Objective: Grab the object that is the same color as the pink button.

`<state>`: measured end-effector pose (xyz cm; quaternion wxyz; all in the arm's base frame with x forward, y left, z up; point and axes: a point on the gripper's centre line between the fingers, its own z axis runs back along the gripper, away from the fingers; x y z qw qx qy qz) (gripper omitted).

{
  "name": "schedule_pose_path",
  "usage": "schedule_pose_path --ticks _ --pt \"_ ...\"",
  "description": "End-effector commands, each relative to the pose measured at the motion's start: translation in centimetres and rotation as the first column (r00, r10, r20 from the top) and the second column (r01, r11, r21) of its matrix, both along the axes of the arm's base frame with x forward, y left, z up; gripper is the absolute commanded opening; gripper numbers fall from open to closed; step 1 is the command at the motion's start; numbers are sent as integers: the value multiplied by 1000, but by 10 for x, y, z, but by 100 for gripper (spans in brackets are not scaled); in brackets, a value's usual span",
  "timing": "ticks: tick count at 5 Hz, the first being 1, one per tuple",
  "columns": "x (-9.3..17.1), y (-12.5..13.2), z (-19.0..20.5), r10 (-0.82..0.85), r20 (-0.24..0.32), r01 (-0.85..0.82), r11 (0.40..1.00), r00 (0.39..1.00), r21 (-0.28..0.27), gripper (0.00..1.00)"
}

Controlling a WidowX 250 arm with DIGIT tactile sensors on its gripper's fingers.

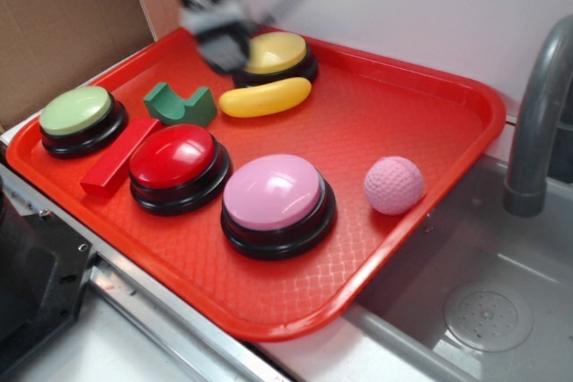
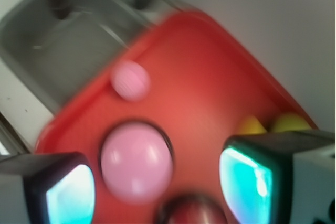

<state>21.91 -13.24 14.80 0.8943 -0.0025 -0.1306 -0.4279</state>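
Observation:
A small pink dimpled ball (image 1: 394, 184) lies on the red tray (image 1: 421, 105) at its right side, apart from everything else; the wrist view shows the ball (image 2: 129, 81) too. The pink button (image 1: 277, 200), a glossy dome on a black base, sits just left of the ball, and appears in the wrist view as the pink button (image 2: 136, 161). My gripper (image 1: 219, 42) hovers blurred over the tray's far side near the yellow button, well away from the ball. In the wrist view the gripper (image 2: 157, 190) is open, its teal pads wide apart with nothing held between them.
On the tray also sit a red button (image 1: 177, 165), a green button (image 1: 81, 118), a yellow button (image 1: 277, 55), a yellow banana shape (image 1: 265, 97), a green block (image 1: 180, 105) and a red bar (image 1: 119, 156). A grey sink (image 1: 483, 301) with a faucet (image 1: 537, 114) lies to the right; cardboard (image 1: 63, 24) stands at left.

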Motion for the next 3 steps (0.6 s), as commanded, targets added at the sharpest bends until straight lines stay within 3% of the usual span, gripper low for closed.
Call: schedule_pose_path --ticks 1,2,3 --pt "25 -40 -39 -289 30 290 953 957 -91 100" --pt "31 -46 -60 -384 -13 377 912 923 -158 100" --pt "32 -53 -80 -404 -47 397 911 914 -116 100"
